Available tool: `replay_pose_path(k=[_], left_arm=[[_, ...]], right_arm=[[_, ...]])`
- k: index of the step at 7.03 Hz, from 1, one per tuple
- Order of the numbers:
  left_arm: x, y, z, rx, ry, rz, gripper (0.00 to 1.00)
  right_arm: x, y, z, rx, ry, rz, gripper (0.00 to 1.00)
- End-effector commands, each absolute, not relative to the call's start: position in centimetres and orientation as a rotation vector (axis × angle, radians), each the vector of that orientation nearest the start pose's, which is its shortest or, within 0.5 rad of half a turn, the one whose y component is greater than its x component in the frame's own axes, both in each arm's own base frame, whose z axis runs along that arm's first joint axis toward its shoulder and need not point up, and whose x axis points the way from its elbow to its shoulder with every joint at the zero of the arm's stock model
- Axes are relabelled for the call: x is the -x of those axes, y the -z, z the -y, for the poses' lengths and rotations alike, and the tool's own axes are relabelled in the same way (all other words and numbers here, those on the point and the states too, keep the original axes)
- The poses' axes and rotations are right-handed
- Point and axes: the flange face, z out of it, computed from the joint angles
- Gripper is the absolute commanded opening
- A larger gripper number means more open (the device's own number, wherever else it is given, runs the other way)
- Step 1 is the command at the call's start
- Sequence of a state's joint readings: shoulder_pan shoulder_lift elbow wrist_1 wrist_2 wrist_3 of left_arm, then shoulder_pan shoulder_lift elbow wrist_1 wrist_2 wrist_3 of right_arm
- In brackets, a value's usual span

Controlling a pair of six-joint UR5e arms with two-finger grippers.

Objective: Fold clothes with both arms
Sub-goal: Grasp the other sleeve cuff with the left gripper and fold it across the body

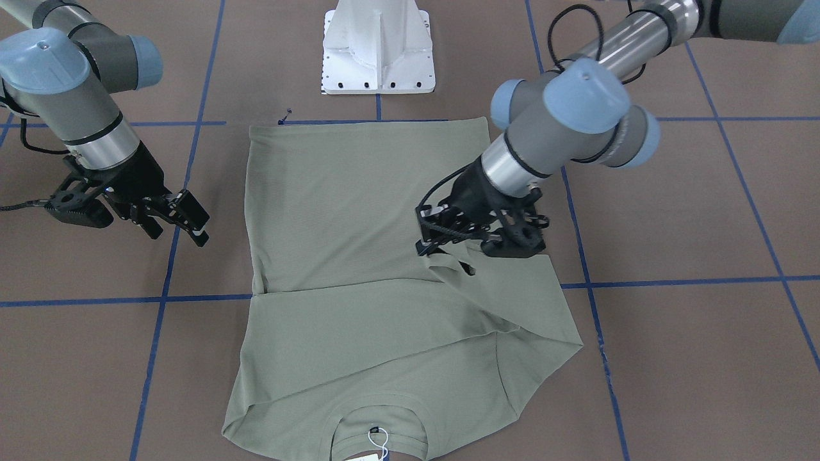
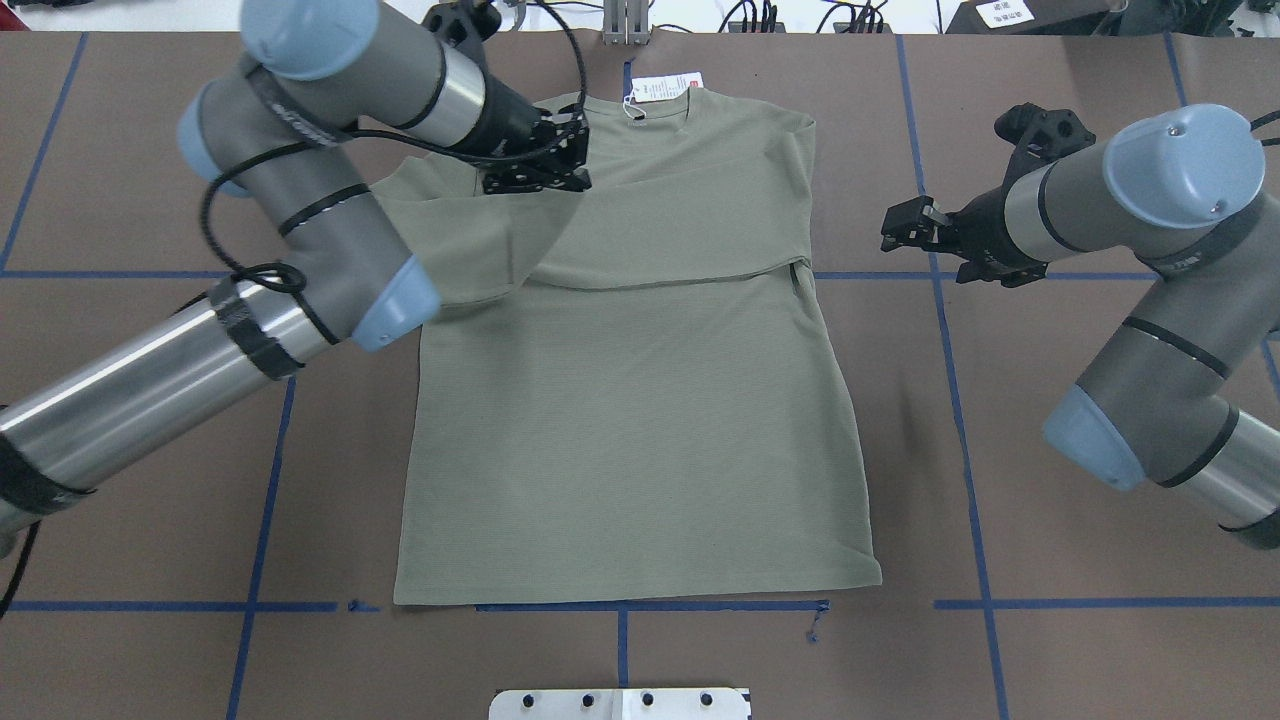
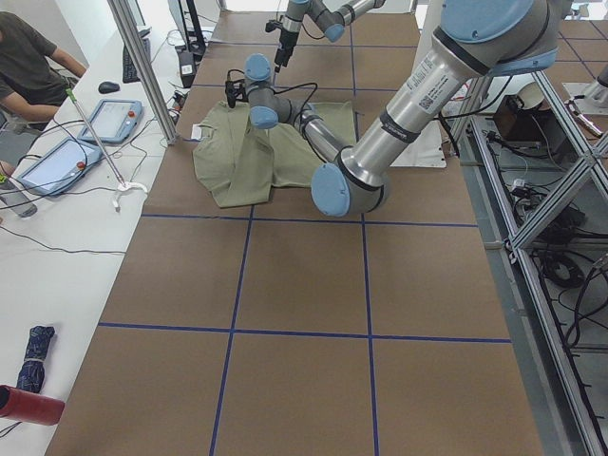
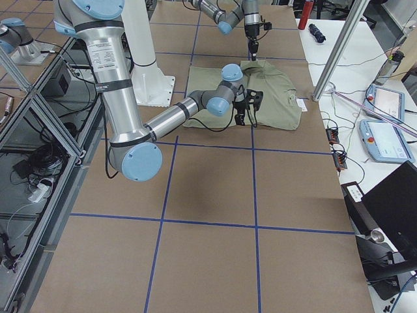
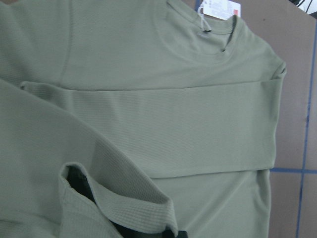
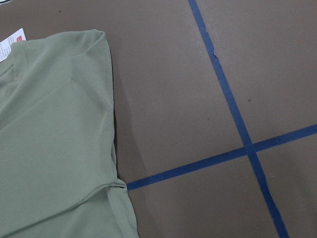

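Sage-green shirt (image 2: 640,420) lies spread on the brown desk (image 2: 1050,620), neckline away from the robot. The left gripper (image 2: 545,178) has its jaws clenched on a sleeve (image 2: 470,235); the right gripper (image 2: 900,228) hangs beside the shirt, jaws released.

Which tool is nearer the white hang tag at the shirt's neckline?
Left. The left tool sits over the shirt close beside the hang tag, gripping its fabric; the right tool hovers beyond the shirt's opposite edge.

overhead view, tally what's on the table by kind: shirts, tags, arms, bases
shirt: 1
hang tag: 1
robot arms: 2, left arm and right arm
white base: 1
total: 5
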State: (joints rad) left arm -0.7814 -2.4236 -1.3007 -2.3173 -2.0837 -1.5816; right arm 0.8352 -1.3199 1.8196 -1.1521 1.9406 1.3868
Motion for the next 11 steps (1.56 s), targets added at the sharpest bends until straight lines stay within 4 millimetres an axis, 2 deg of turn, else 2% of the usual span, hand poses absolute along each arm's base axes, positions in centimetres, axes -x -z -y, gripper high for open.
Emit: replay_pose_path(k=[1,2,3,4,5,6,7,8,9,10,11], left_arm=[[-56.0,-11.7,60.0,-0.156,0.453,-1.418,0.00],[-58.3,-10.4,58.9,-0.161,0.454,-1.417,0.00],[-62.3,-7.9,58.7,-0.169,0.466,-1.394,0.00],[-64.1,-7.3,57.5,-0.182,0.470,-1.391,0.00],[-65.3,-7.5,56.6,-0.179,0.462,-1.392,0.00],[-66.7,-8.1,55.6,-0.200,0.468,-1.398,0.00],[-67.6,-8.2,54.7,-0.191,0.457,-1.403,0.17],[-68.6,-6.2,53.7,-0.198,0.453,-1.417,0.42],[-68.6,-6.0,53.7,-0.200,0.451,-1.419,0.66],[-68.0,-5.3,53.8,-0.207,0.450,-1.432,0.75],[-66.0,-6.4,53.4,-0.218,0.434,-1.455,0.74]], right_arm=[[31.5,-36.8,49.8,-0.143,-0.436,0.960,1.00],[30.3,-37.9,49.9,-0.144,-0.441,0.945,1.00],[27.6,-39.8,49.2,-0.159,-0.396,0.921,1.00],[24.5,-42.1,48.9,-0.152,-0.360,0.908,1.00],[23.0,-43.8,48.2,-0.168,-0.347,0.921,1.00],[22.9,-44.1,48.1,-0.174,-0.343,0.930,1.00],[22.9,-44.1,48.1,-0.174,-0.343,0.930,1.00],[22.9,-44.1,48.0,-0.173,-0.344,0.932,1.00],[22.9,-44.2,48.0,-0.170,-0.347,0.930,1.00],[23.1,-44.3,48.0,-0.165,-0.351,0.931,1.00],[23.3,-43.7,47.8,-0.165,-0.353,0.940,1.00]])
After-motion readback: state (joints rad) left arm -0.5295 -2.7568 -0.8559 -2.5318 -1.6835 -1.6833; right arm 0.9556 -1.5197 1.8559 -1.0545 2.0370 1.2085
